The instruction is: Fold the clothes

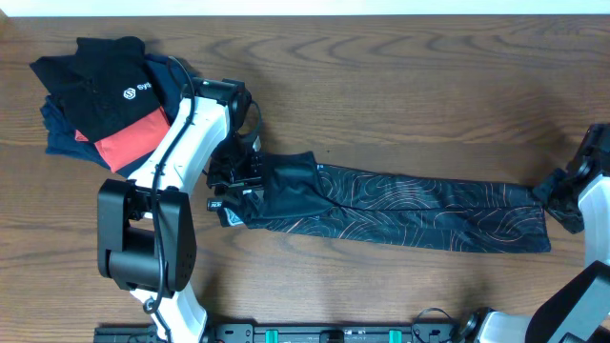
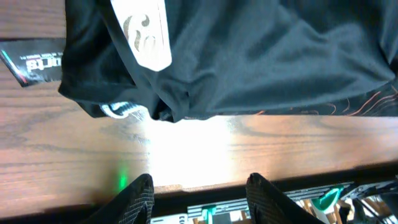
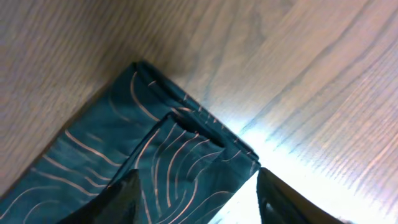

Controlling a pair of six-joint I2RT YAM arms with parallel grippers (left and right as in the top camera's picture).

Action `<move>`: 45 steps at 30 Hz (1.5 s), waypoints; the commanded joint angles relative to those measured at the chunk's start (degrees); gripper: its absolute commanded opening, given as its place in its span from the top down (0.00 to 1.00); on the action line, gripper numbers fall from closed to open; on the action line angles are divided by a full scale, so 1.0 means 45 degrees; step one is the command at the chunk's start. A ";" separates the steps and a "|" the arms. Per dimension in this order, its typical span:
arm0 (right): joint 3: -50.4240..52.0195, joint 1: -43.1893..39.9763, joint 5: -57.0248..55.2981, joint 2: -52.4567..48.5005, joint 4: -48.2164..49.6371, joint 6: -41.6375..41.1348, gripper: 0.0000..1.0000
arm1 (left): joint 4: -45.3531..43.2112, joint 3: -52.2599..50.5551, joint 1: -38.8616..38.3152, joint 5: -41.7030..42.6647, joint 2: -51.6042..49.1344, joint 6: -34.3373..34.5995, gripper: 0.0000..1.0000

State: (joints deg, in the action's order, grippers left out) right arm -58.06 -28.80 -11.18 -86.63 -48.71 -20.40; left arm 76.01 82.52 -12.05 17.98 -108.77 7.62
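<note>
At the near left of the table (image 1: 381, 95) stands the black base of the left arm (image 1: 176, 143), which reaches toward the far side and bends back down, so that the left jaws hang over the left end of the jersey (image 1: 419, 214). The jersey lies flat across the middle of the table, folded into one long narrow strip running left to right, black and shiny with thin copper contour lines. In the left wrist view the two dark fingers (image 2: 134, 199) stand apart with only bright bare wood between them, so the left jaws are released and hold nothing. The bunched left end of the jersey lies just beyond them, with a white printed strip (image 2: 146, 34) on it and a small black label (image 2: 37, 62) sticking out at its side. The right arm (image 1: 596, 205) comes in at the right edge, with the right jaws at the right end of the strip. Its wrist view shows the fingers (image 3: 280, 199) spread wide on either side of a folded corner that rests on the wood, so the right jaws are released too and pinch no cloth. At the far left sits a pile: a black top (image 1: 95, 81) with a small white logo (image 1: 131, 93) lies over a navy garment (image 1: 62, 133) and a coral-red garment (image 1: 133, 143), partly hidden by the left arm.
</note>
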 commanded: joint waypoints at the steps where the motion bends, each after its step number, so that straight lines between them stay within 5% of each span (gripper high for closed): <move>1: -0.0063 -0.0185 0.0491 -0.0175 -0.0044 0.0631 0.37 | -0.0228 -0.0039 0.0005 -0.0248 0.0049 -0.0063 0.49; 13: -0.0058 -0.0340 0.0743 -0.1627 -0.0024 0.1025 0.31 | -0.3779 -0.0223 -0.0442 0.1248 0.0034 0.0039 0.43; 24: -0.0058 -0.0340 0.1025 -0.1705 0.0112 0.1015 0.28 | -0.8408 -0.0408 -0.2152 0.1141 -0.1307 0.1744 0.37; 32: -0.0058 -0.0340 0.1180 -0.1705 0.0257 0.0967 0.28 | -0.9612 -0.0408 -0.2293 0.0442 -0.2385 0.2385 0.38; 35: -0.0058 -0.0340 0.1205 -0.1705 0.0301 0.0967 0.28 | -0.9724 -0.0408 -0.2293 0.0107 -0.2467 0.2385 0.45; 40: -0.0063 -0.0340 0.1205 -0.1705 0.0301 0.0971 0.28 | -0.9709 -0.0408 -0.2293 -0.0019 -0.2467 0.2385 0.77; 45: -0.0058 -0.0340 0.1205 -0.1705 0.0301 0.0971 0.28 | -0.9685 -0.0408 -0.2307 -0.0019 -0.2467 0.2385 0.94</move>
State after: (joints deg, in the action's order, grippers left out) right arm -58.06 -29.89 -5.96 -94.06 -47.33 -16.27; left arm 32.38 81.01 -22.52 18.85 -119.15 18.28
